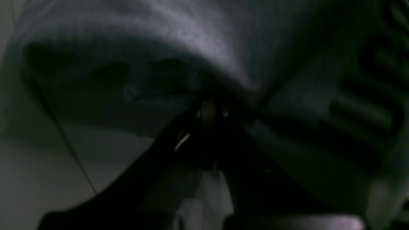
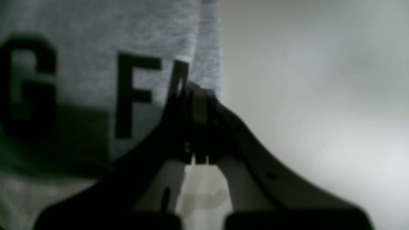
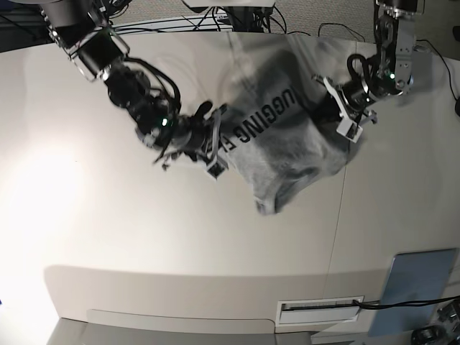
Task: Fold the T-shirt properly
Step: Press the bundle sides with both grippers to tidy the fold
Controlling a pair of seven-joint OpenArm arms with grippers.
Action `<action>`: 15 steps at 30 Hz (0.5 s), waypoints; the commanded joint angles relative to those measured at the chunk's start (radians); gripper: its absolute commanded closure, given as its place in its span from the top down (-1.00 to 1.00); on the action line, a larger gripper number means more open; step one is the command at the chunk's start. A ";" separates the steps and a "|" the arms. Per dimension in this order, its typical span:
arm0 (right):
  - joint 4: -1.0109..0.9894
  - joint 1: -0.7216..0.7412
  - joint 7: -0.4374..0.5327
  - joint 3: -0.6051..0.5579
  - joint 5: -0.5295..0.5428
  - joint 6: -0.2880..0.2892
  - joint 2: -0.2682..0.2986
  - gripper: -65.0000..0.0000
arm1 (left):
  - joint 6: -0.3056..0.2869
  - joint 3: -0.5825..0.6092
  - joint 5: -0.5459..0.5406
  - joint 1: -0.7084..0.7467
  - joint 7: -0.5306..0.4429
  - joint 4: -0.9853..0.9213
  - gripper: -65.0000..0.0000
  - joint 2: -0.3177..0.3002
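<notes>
The heather-grey T-shirt (image 3: 291, 154) hangs stretched between my two grippers above the white table, with its black block lettering (image 3: 266, 118) facing up and its lower part drooping toward the table. My right gripper (image 3: 218, 144), on the left of the base view, is shut on the shirt's edge beside the letters (image 2: 134, 95); its fingertips (image 2: 199, 105) pinch the folded side. My left gripper (image 3: 325, 93), on the right of the base view, is shut on a bunched fold of the shirt (image 1: 198, 41). In its own dark, blurred view the left gripper (image 1: 209, 110) sits under the cloth.
The white table (image 3: 144, 237) has a seam (image 3: 338, 215) running front to back. A blue-grey pad (image 3: 417, 284) lies at the front right corner. A slot (image 3: 320, 309) is in the front edge. Cables (image 3: 237, 18) lie at the back.
</notes>
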 commanded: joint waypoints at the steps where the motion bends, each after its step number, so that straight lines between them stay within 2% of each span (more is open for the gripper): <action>1: 0.043 -0.012 0.011 0.005 -0.014 -0.010 0.004 -1.00 | 0.042 0.006 0.079 -0.020 0.078 -0.023 -1.00 0.004; 6: 0.157 -0.144 0.011 0.005 -0.129 -0.082 0.004 -1.00 | 0.053 0.027 0.117 -0.134 0.078 -0.089 -1.00 0.076; 9: 0.220 -0.204 0.011 0.007 -0.234 -0.168 0.021 -1.00 | 0.114 0.026 0.107 -0.174 0.079 -0.093 -1.00 0.079; 11: 0.270 -0.234 0.011 0.008 -0.302 -0.237 0.055 -1.00 | 0.137 0.026 0.077 -0.188 0.080 -0.085 -1.00 0.067; 15: 0.388 -0.290 0.006 0.026 -0.413 -0.362 0.147 -1.00 | 0.132 0.026 0.016 -0.168 0.099 -0.018 -1.00 0.029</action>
